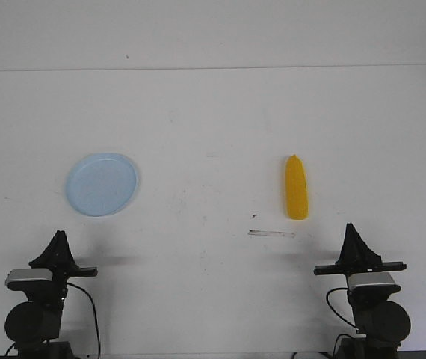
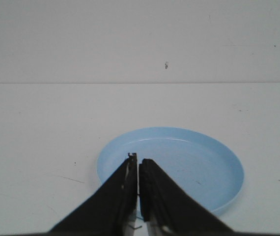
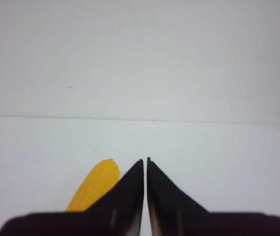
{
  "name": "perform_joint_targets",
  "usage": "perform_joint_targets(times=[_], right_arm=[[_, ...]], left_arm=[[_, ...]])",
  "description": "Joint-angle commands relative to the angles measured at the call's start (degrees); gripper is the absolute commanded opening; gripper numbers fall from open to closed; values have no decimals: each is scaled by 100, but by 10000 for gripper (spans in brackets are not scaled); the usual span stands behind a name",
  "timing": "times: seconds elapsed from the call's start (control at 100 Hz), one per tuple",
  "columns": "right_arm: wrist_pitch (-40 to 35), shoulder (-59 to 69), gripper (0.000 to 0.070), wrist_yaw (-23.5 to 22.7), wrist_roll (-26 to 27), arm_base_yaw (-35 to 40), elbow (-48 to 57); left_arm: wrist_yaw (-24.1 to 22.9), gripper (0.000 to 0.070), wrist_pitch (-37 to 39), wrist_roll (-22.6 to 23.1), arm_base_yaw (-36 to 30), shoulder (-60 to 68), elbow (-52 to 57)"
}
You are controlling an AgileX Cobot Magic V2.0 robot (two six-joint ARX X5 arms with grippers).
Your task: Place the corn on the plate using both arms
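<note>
Left gripper [image 2: 138,167] jaws together, empty | right gripper [image 3: 145,162] jaws together, empty, beside corn [image 1: 297,188]

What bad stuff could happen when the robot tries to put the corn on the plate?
The corn is round and lies loose on the table, so it might roll or slip when pinched. It sits far from the plate, near the right gripper, so it could drop on the way or in a handover. Both grippers, the left gripper too, are shut now; pushing down like that would just shove the corn away.
</note>
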Motion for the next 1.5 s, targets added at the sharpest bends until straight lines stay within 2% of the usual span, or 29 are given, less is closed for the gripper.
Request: perform_joint_targets(times=[0.0,0.27,0.46,0.72,1.01,1.49], right_arm=[[52,9,14,-13,-7,2,-7],[52,9,15,-11,-7,2,-7],[52,9,14,-11,-7,2,-7],[52,9,14,-11,-7,2,-7],[52,9,14,-11,-7,2,-7],[52,9,15,-11,-7,2,-7]], left_arm=[[4,3,90,-11,13,-9,-118],[2,2,195,-13,13,-9,-118],[-175,1,831,-15,13,2,92],[-302,1,291,-11,13,409,1073],[-299,1,-566,-11,13,2035,2345],[-299,1,-662,-11,52,5318,4085]])
